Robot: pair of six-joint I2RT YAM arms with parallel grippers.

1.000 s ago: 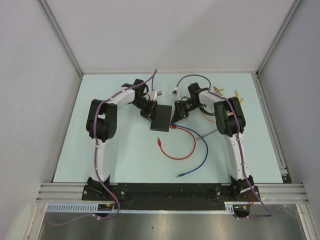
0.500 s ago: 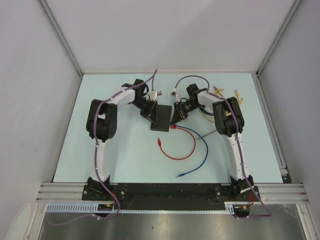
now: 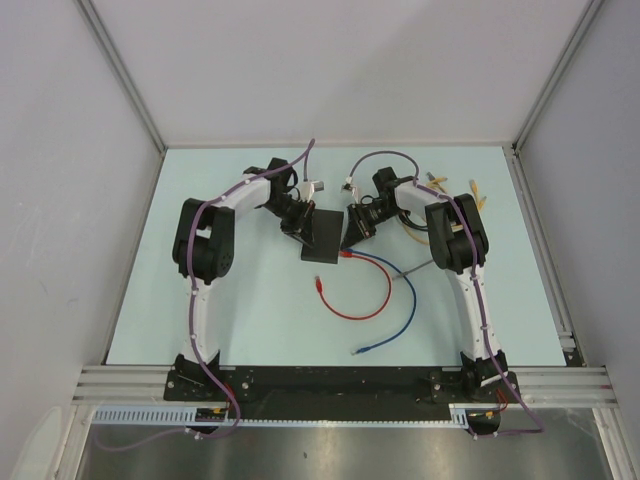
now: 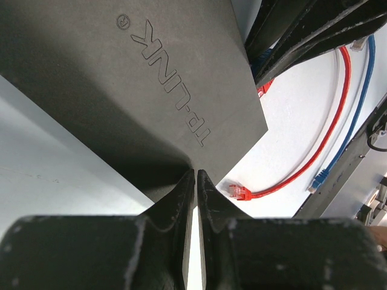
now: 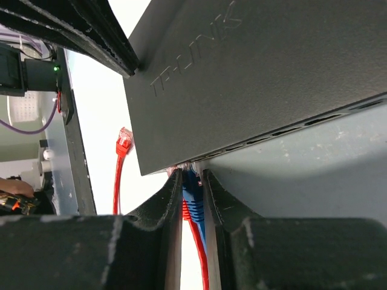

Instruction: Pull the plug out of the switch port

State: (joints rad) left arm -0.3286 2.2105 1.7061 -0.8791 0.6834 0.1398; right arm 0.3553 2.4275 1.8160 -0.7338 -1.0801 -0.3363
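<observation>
The switch point(image 3: 322, 240) is a flat matte-black box lying mid-table; it also shows in the left wrist view point(image 4: 151, 90) and the right wrist view point(image 5: 254, 78). My left gripper point(image 3: 300, 232) is shut, and its tips point(image 4: 195, 175) rest on the switch's left edge. My right gripper point(image 3: 350, 240) is at the switch's socket edge. It point(image 5: 192, 178) is shut on the blue plug point(image 5: 192, 184), which sits in a port. A red plug point(image 5: 187, 209) sits in the port beside it. The blue cable point(image 3: 405, 300) and the red cable point(image 3: 372, 305) curl toward the front.
The red cable's loose end point(image 4: 239, 192) lies just in front of the switch. A grey cable point(image 3: 415, 268) crosses the blue one. Yellow cables point(image 3: 440, 185) lie at the back right behind my right arm. Walls close the table's back and sides.
My right gripper has lowered slightly and closed at the switch's socket edge. My left arm and the switch have not moved.
</observation>
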